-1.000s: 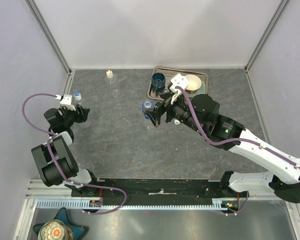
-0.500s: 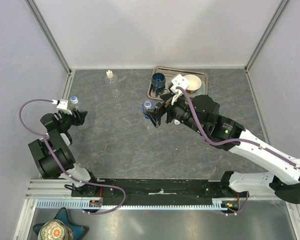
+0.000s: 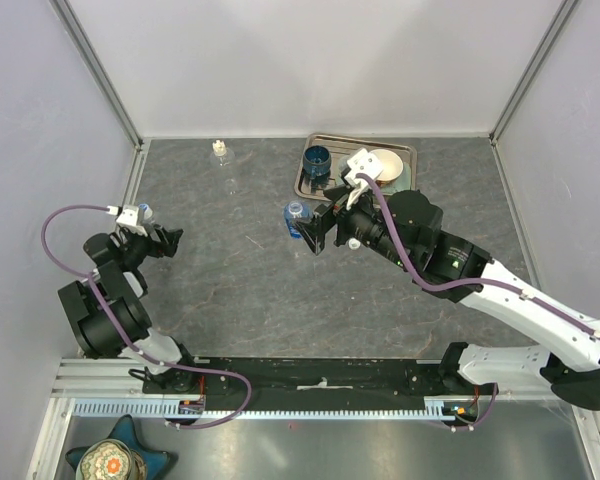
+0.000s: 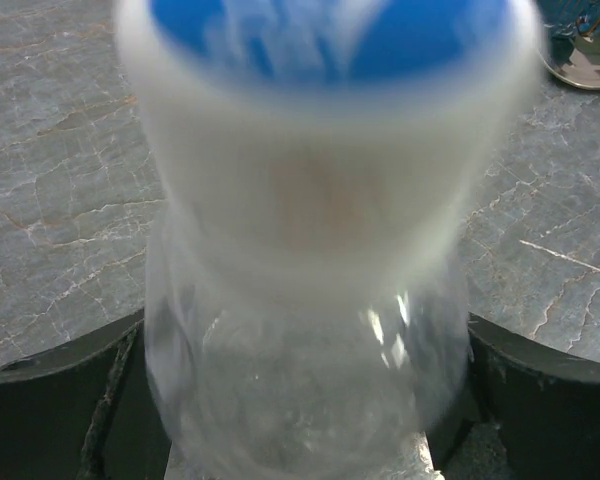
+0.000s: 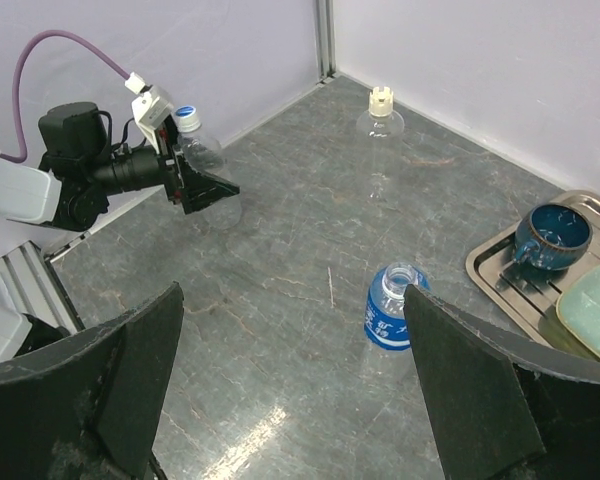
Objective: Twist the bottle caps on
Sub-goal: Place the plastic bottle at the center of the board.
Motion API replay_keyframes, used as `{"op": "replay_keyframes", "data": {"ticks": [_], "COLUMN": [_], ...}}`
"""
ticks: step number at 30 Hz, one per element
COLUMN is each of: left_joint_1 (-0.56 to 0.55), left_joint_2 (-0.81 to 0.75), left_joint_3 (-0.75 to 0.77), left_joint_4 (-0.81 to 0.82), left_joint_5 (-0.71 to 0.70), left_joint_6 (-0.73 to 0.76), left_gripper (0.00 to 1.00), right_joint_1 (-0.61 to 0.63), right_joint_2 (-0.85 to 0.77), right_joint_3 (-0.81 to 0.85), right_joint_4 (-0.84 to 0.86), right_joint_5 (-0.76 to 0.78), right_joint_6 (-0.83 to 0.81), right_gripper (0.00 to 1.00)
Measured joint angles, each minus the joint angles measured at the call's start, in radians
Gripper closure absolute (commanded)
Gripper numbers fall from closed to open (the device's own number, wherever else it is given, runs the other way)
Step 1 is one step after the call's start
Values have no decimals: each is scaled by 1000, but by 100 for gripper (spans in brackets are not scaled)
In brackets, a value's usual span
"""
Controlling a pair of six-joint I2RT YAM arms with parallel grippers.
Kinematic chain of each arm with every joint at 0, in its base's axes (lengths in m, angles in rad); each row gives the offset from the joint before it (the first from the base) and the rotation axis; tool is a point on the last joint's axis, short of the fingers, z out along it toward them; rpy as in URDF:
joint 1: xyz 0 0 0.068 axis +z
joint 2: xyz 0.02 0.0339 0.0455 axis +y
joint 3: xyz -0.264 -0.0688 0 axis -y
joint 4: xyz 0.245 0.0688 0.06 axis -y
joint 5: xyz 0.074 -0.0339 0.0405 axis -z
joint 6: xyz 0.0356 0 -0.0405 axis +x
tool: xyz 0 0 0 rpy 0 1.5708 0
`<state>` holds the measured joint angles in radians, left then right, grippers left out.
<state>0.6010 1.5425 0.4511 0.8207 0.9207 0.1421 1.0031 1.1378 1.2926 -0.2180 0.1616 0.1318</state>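
A clear bottle (image 4: pixel 305 380) with a white, blue-topped bottle cap (image 4: pixel 325 150) stands upright and blurred between the fingers of my left gripper (image 3: pixel 165 240), near the left wall. The jaws are spread open on either side of its body. My right gripper (image 5: pixel 290 400) hangs wide open above the table. An uncapped blue-labelled bottle (image 5: pixel 390 310) stands just inside its right finger (image 5: pixel 480 390). A third clear bottle (image 3: pixel 222 160) with a cream cap (image 5: pixel 381 97) stands at the back.
A metal tray (image 3: pixel 408 152) at the back right holds a dark blue cup (image 3: pixel 317 160) and a pale bowl (image 3: pixel 385 163). Walls close the table on the left, back and right.
My left arm has drawn back toward the near edge with the capped bottle, and its jaws have spread wider. The right arm has hardly moved.
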Motion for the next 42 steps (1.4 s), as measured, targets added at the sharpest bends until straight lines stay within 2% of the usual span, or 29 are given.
{"op": "replay_keyframes", "data": {"ticks": [9, 23, 35, 42], "left_joint_1": [0, 0, 0, 0], "left_joint_2": [-64, -156, -326, -485], "left_joint_3": [0, 1, 51, 106], "left_joint_4": [-45, -146, -351, -576], "left_joint_5": [-2, -15, -64, -64], "left_joint_6": [-3, -2, 37, 83], "left_gripper": [3, 1, 1, 1], "right_joint_1": [-6, -11, -14, -51], "right_joint_2": [-34, -88, -104, -93], "right_joint_3": [-19, -43, -43, -44], "right_joint_4": [0, -3, -22, -69], "right_joint_5": [-3, -5, -4, 42], "right_joint_6": [0, 0, 0, 11], "right_gripper": [2, 2, 2, 2]}}
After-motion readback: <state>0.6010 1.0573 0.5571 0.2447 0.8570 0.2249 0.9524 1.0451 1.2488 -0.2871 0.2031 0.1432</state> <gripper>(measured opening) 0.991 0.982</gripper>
